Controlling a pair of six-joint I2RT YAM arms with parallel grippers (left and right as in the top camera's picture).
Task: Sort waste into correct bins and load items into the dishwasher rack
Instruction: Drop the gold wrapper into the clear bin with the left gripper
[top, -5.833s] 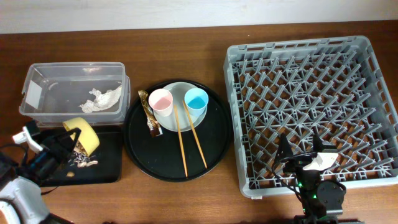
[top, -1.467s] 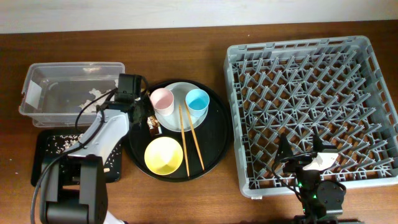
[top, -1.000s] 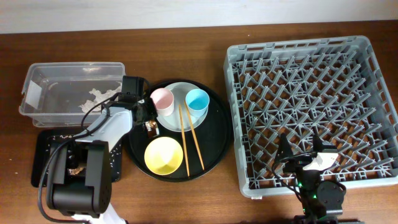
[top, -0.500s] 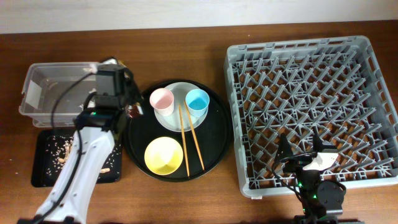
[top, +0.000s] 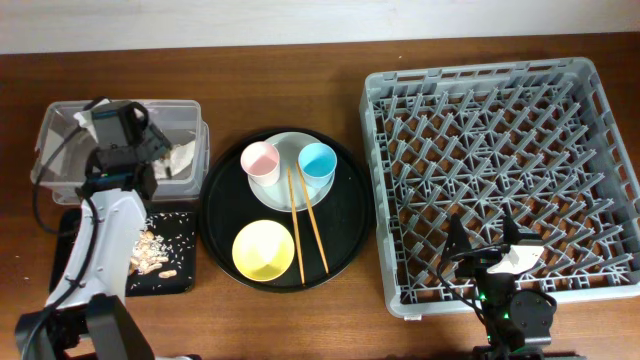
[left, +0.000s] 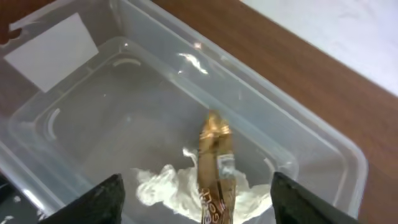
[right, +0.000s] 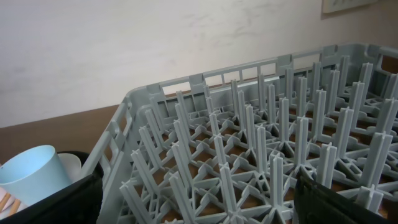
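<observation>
Wrapper: small shiny gold wrapper (left: 213, 163) sits inside the clear rectangular plastic box with a white label (left: 311, 146), upright over the crumpled white paper tissue (left: 163, 186). I cannot tell whether it has settled.
Left fingers: left arm's fingers (left: 107, 200) are spread wide on either side of the wrapper, neither visibly touching it.
Right fingers: right arm's fingers (right: 53, 199) are wide and hold nothing, at the near edge of the large square grey plastic rack (top: 500, 150).
Risk: sticky foil could cling to a finger and ride back out. A low exit could clip the box wall and shove the box.
Room: open above the box. The flat black rectangular tray (top: 180, 285) of beige crumbly food scraps (top: 150, 250) lies just beside its near side. The large round black tray (top: 345, 225) is close on the right, carrying the yellow bowl (top: 263, 250), small pink cup (top: 259, 160), small blue cup (top: 316, 160), pale grey-green round plate (top: 290, 143) and thin wooden chopsticks (top: 312, 230).
Remaining: loading the dishes, I judge, since the rack holds nothing yet.
</observation>
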